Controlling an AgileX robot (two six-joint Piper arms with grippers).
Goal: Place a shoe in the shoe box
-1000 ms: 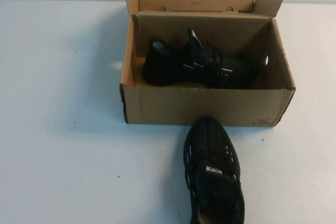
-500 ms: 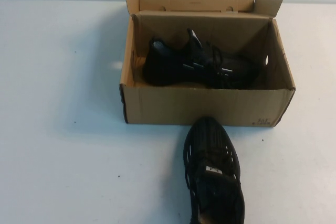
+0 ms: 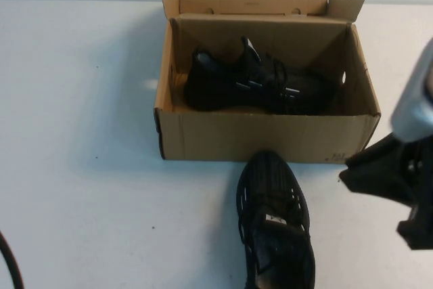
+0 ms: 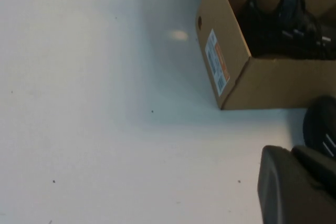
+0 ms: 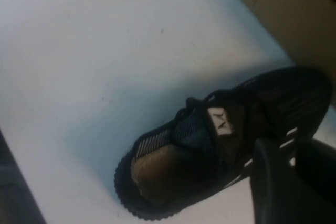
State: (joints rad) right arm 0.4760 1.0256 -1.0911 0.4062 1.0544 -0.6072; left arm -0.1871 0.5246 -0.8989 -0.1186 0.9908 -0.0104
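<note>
One black shoe (image 3: 257, 87) lies inside the open brown shoe box (image 3: 264, 139), also seen in the left wrist view (image 4: 286, 22). A second black shoe (image 3: 274, 225) stands on the table just in front of the box, its toe towards the box wall. My right gripper (image 3: 355, 172) hovers to the right of this shoe and apart from it. The right wrist view shows that shoe (image 5: 220, 145) beyond my right gripper (image 5: 291, 156), whose fingers stand a narrow gap apart with nothing between them. My left gripper (image 4: 293, 153) is shut and empty over the table, left of the box (image 4: 247, 80).
The box's flap lid (image 3: 260, 3) stands up at the back. An orange and white label (image 4: 217, 61) is on the box's left end. A dark cable (image 3: 8, 262) curves in at the near left edge. White tabletop (image 3: 81, 133) stretches left of the box.
My right arm has come into the high view from the right, beside the shoe on the table. A cable now shows at the near left edge. Shoes and box have not moved.
</note>
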